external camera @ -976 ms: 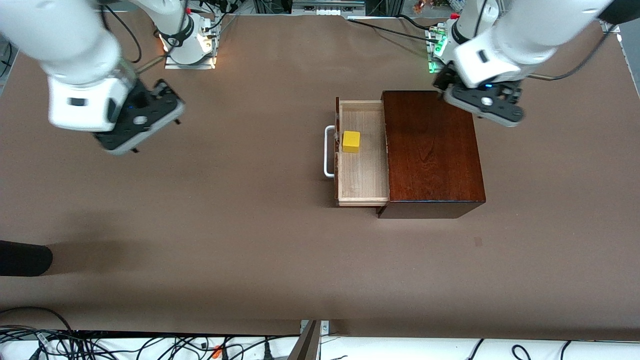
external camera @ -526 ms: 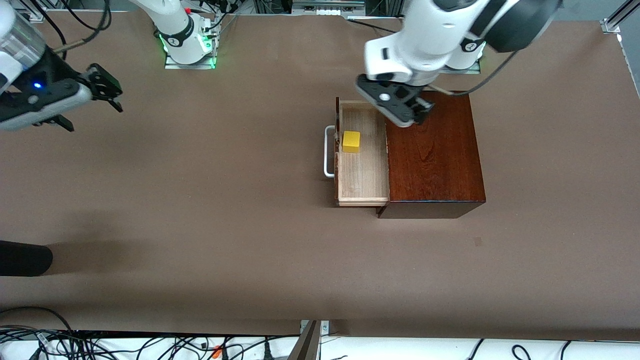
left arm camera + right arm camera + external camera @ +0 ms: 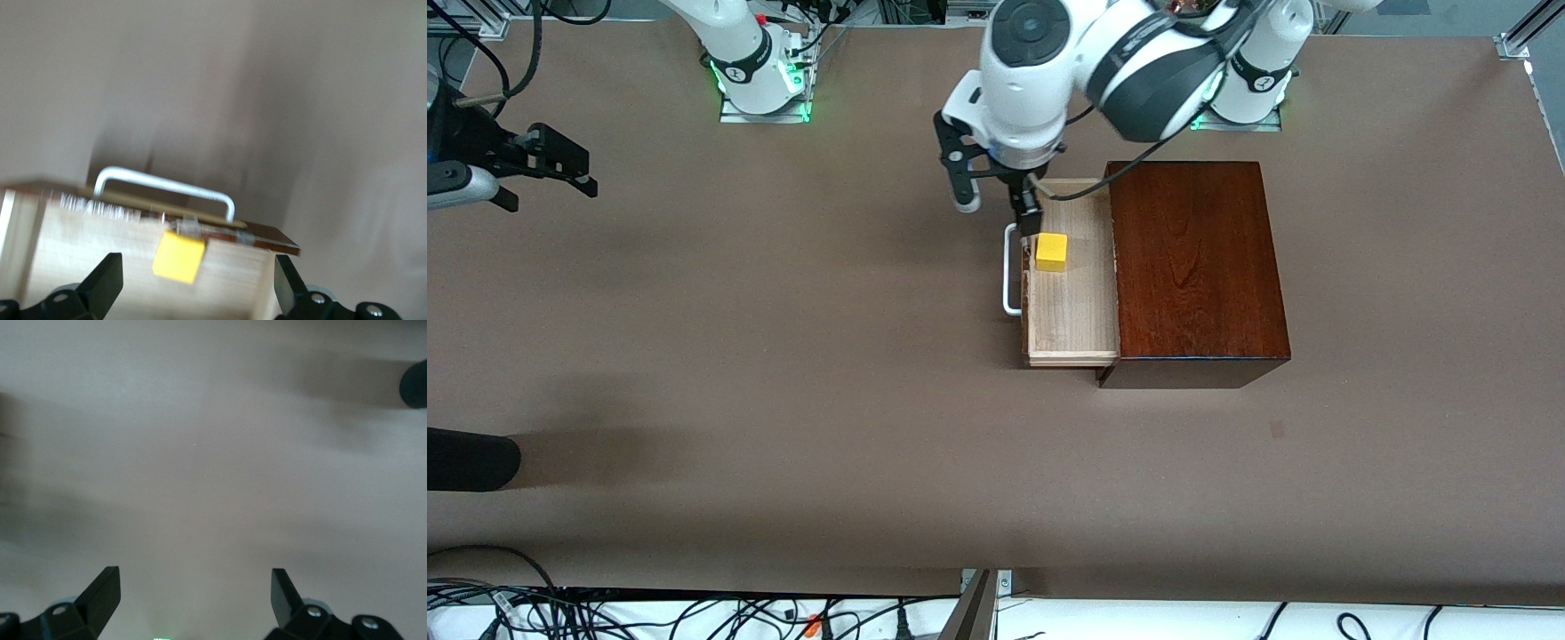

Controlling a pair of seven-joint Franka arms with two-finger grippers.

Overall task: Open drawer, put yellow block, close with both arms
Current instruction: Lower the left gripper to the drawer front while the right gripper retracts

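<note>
Yellow block (image 3: 1051, 252) is sitting in the open drawer (image 3: 1073, 293), close to its front by the white handle (image 3: 1009, 269); closing is the step in hand. In the front view, my left gripper (image 3: 996, 194) is hovering over the drawer's front corner, fingers spread and empty. My right gripper (image 3: 560, 164) is waiting, spread and empty, over the table's edge (image 3: 694, 373) at the right arm's end. Next I am needing both pressed against the drawer front.

The left wrist view is showing open fingers (image 3: 100, 287) above block (image 3: 178, 257) and handle (image 3: 167, 187). The right wrist view is showing bare table (image 3: 213, 453). No writing is readable.

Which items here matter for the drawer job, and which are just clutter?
Job:
- drawer, open
- yellow block, in the drawer
- left gripper, open, over the drawer's handle end
- right gripper, open, over bare table

Clutter:
- cables along the table edge
- dark object
</note>
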